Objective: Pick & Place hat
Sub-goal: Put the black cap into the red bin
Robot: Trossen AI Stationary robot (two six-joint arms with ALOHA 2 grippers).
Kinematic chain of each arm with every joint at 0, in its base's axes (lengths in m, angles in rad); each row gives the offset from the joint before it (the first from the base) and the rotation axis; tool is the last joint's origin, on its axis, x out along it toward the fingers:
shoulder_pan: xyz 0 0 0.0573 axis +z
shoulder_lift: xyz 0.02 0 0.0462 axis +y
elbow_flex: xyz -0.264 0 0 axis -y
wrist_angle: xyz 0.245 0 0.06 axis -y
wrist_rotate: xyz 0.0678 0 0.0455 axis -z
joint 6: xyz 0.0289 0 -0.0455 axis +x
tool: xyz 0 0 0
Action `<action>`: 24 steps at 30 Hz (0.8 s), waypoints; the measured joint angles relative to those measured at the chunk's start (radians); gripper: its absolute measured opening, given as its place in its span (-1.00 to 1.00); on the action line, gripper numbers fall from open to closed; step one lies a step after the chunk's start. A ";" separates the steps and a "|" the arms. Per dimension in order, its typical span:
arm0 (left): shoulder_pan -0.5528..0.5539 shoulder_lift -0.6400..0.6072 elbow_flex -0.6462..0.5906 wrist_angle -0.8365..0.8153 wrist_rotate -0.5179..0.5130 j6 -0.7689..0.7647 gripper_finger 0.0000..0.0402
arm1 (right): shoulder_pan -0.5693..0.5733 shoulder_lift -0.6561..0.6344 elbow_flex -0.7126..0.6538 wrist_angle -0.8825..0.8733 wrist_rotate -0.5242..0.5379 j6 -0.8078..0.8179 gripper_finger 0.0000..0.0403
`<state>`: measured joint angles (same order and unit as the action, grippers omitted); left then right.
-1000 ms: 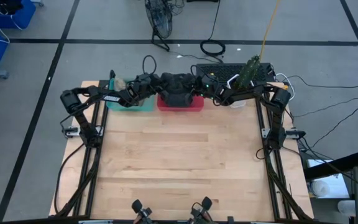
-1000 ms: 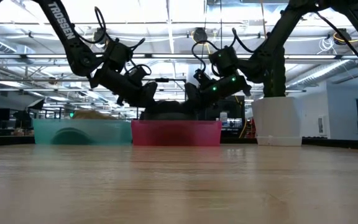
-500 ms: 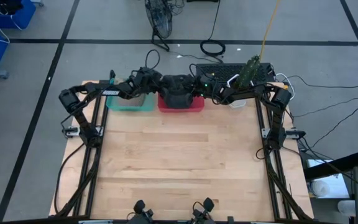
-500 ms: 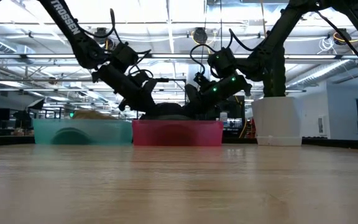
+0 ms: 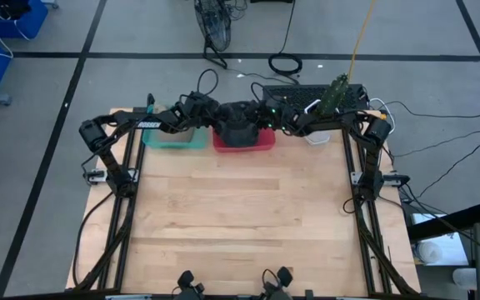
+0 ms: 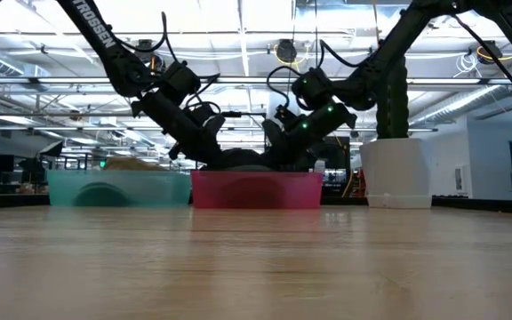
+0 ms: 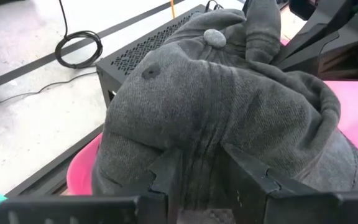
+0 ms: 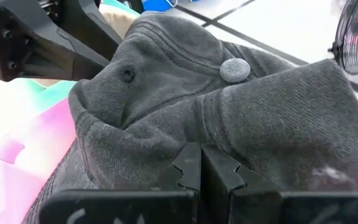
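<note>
The hat (image 5: 238,125) is a dark grey cloth cap with a small button on its crown (image 7: 214,37). It sits in the pink bin (image 5: 261,143) at the table's far edge and bulges above the bin's rim (image 6: 256,178). My left gripper (image 5: 212,117) reaches it from the left. My right gripper (image 5: 265,117) reaches it from the right. Both are shut on the cap's cloth. My left gripper pinches a raised fold of the hat's crown (image 7: 202,168) between its two fingers (image 7: 166,177), slanting down from the table's left. The cloth creases toward the fingers. The hat lies in the pink bin. My right gripper pinches a fold of the hat's cloth (image 8: 201,138) between its nearly closed fingertips (image 8: 188,165), slanting down from the table's right. Creases run into the pinch. The hat's lower part rests in the bin.
A teal bin (image 5: 173,140) holding a tan object stands just left of the pink bin. A white pot (image 6: 396,173) with a green plant (image 5: 336,96) stands at the far right corner. The wooden tabletop (image 5: 240,217) lies toward the near side.
My left gripper has moved down a little at the hat. My right gripper has moved down a little at the hat. The pink bin has slid a little to the right.
</note>
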<state>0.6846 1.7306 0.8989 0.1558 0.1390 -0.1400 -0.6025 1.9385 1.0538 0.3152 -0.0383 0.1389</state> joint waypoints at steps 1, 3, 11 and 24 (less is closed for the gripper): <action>0.000 0.000 0.000 -0.002 -0.001 0.000 -0.44 | 0.000 0.000 0.000 -0.017 0.000 0.007 -1.00; 0.000 0.000 0.000 -0.009 -0.001 0.001 -0.44 | 0.000 0.000 0.000 -0.047 0.000 0.014 -1.00; -0.001 0.002 -0.002 -0.018 -0.030 0.023 -0.44 | 0.000 0.000 -0.057 -0.024 -0.013 0.047 -1.00; -0.006 -0.019 -0.007 0.026 -0.009 0.062 -0.44 | -0.002 -0.014 -0.085 0.038 -0.064 0.051 -1.00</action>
<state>0.6789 1.7118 0.8921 0.1821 0.1298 -0.0775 -0.6041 1.9242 0.9685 0.3536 -0.1022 0.1895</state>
